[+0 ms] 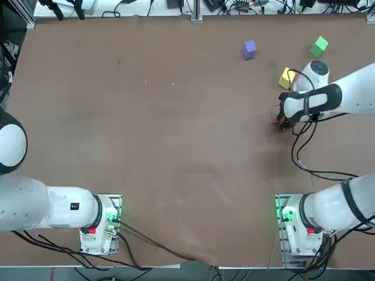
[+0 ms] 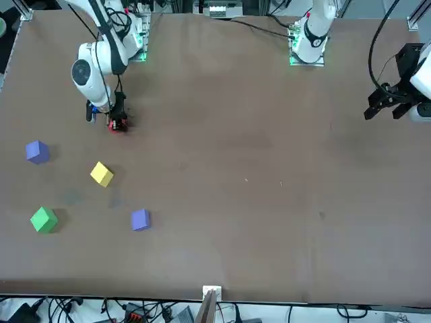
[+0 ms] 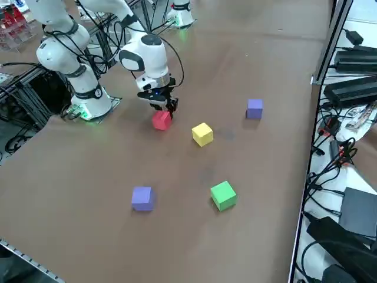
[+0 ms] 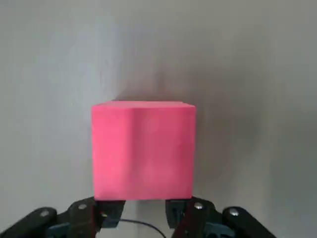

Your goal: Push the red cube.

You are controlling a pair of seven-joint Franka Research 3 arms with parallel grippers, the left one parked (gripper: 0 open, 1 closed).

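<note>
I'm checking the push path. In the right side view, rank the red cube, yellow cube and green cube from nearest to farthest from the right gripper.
1. red cube: right at the right gripper, just below its fingertips.
2. yellow cube: beside the red cube, toward the table's cable-side edge.
3. green cube: farthest, well beyond the yellow cube, nearer the camera.

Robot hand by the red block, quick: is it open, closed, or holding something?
Right hand: partly open, fingertips apart. It sits low on the table, right against the red cube.
</note>
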